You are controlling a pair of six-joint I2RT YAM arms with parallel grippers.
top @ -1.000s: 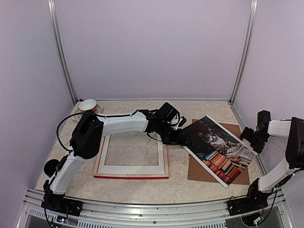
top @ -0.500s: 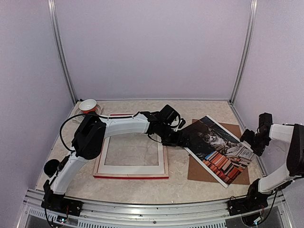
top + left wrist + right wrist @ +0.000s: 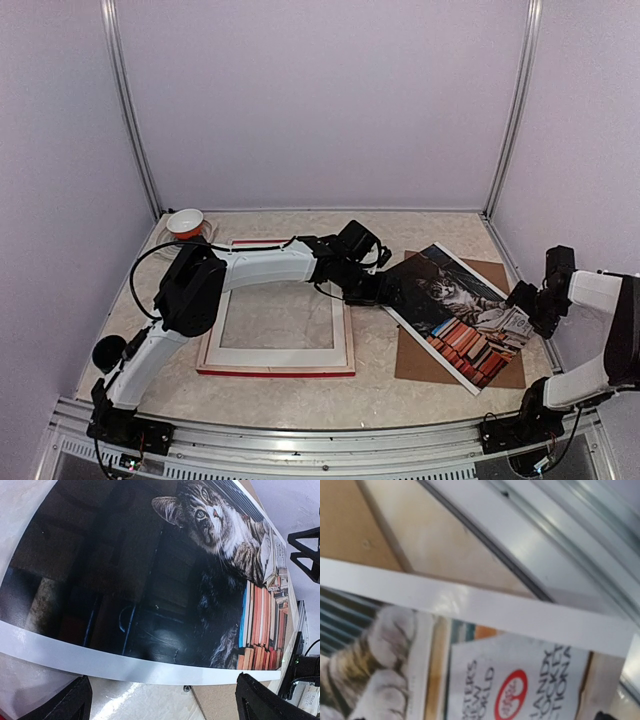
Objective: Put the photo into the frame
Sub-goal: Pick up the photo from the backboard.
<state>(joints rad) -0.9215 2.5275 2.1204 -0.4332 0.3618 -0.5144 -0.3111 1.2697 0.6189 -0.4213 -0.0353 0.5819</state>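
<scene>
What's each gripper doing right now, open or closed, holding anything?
Left gripper: open, at one edge of the photo, holding nothing.
Right gripper: open, by the photo's opposite edge, holding nothing.

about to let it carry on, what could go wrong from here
The photo lies partly on the brown backing board, so the open left fingers at its edge might crease the white border. The open right fingers sit at the opposite edge; uneven pulls could bend the print.
</scene>
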